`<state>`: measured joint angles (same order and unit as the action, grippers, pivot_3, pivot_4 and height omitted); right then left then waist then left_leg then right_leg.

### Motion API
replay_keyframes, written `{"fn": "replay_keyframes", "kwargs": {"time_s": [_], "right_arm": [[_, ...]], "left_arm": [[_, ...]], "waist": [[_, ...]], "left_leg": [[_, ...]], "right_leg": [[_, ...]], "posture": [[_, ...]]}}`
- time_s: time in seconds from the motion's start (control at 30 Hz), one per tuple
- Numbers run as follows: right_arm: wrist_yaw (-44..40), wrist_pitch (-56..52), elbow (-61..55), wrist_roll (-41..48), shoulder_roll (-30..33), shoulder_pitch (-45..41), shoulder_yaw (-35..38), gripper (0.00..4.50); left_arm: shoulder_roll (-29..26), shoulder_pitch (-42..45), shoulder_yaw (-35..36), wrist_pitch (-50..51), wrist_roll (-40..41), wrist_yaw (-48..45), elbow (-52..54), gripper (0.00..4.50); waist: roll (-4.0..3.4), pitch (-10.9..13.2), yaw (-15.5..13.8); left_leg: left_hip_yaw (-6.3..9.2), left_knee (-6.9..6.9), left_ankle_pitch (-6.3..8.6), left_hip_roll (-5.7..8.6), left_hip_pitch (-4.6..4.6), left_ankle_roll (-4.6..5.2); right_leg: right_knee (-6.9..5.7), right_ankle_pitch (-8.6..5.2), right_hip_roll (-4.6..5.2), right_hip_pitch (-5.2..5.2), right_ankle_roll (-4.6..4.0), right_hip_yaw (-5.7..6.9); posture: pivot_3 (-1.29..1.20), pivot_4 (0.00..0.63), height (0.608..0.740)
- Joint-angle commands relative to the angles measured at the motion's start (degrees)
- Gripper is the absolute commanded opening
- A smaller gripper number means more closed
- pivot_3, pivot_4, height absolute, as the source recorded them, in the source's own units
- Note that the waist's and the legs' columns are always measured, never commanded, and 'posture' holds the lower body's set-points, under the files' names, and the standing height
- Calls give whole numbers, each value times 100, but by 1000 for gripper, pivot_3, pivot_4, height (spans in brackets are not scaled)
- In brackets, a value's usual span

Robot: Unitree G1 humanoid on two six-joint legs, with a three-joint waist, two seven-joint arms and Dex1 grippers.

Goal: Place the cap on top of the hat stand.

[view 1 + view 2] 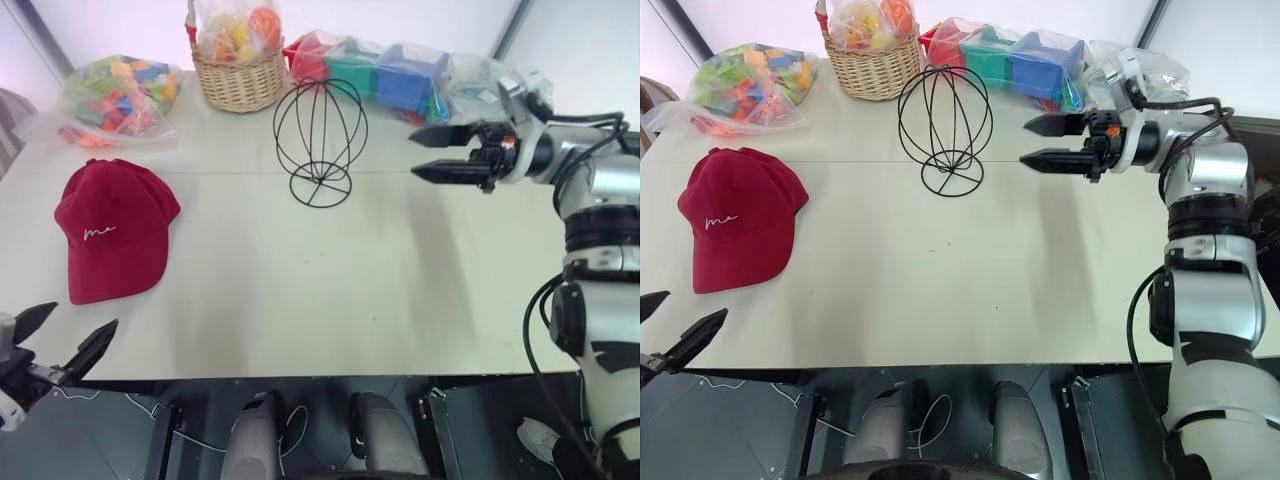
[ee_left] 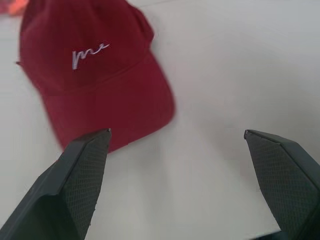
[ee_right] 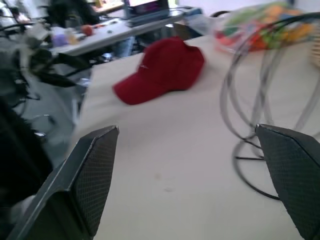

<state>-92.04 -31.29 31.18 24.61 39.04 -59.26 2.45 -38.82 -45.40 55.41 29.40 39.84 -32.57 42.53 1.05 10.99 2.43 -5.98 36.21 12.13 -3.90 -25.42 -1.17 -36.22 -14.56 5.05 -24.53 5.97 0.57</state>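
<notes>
The dark red cap [image 1: 112, 228] lies flat on the white table [image 1: 330, 300] at the left, brim toward the front edge, white cursive stitching on its crown. The black wire hat stand [image 1: 321, 140] stands upright at the back middle, bare. My left gripper [image 1: 68, 345] hangs open over the table's front left corner, a short way in front of the cap's brim [image 2: 112, 112]. My right gripper [image 1: 432, 152] is open in the air to the right of the hat stand [image 3: 260, 100], fingers pointing toward it, holding nothing.
A woven wicker basket [image 1: 240, 75] with bagged toys stands behind the hat stand. A bag of coloured blocks [image 1: 115, 95] lies at the back left. Bags with blue and green blocks [image 1: 400, 75] line the back right.
</notes>
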Motion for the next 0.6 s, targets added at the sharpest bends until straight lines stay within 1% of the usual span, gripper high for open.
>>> {"fn": "replay_keyframes", "kwargs": {"time_s": [0.03,0.13,0.17,0.3,0.4,0.47,0.6], "right_arm": [[135,-599,-1151,525,40,215,149,4500],[334,-746,-1452,658,24,338,190,4500],[376,-729,-1446,669,14,341,191,4500],[454,-568,-1292,630,23,281,149,4500],[460,-559,-1277,660,46,212,153,4500],[480,-548,-1265,675,45,179,166,4500],[572,-527,-1259,672,23,178,170,4500]], "left_arm": [[-204,-185,31,-1035,-1642,-180,-220,4462],[-431,-266,-115,-2278,-3116,-204,-843,4462],[-484,-228,-153,-2650,-3455,-189,-1095,4462],[-572,-49,-336,-3766,-4282,-128,-1951,4462],[-653,-134,-548,-4621,-4950,-69,-2554,4462],[-718,-58,-684,-5100,-5383,158,-2962,4462],[-826,498,-981,-5786,-6003,898,-3692,4462]], "waist": [[0,0,7],[-1,-1,12],[-1,-1,12],[-1,-2,14],[-2,-2,15],[-2,-3,15],[-3,-4,-1]], "left_leg": [[1,0,3,0,1,-3],[0,-4,4,0,1,-4],[0,-4,5,0,1,-4],[-4,-6,10,-1,-1,-3],[-6,-7,11,-2,-1,-1],[-8,-8,11,-3,-2,0],[-10,-9,13,-4,-3,2]], "right_leg": [[0,-1,-1,0,-2,0],[0,-6,-1,-4,-10,0],[0,-6,0,-5,-11,0],[1,-7,1,-8,-13,0],[0,-7,2,-11,-14,0],[0,-7,3,-13,-13,0],[-3,-6,7,-15,-13,0]], "posture": [[0,150,740],[0,150,740],[0,150,740],[0,150,740],[0,150,740],[0,150,740],[0,150,740]]}}
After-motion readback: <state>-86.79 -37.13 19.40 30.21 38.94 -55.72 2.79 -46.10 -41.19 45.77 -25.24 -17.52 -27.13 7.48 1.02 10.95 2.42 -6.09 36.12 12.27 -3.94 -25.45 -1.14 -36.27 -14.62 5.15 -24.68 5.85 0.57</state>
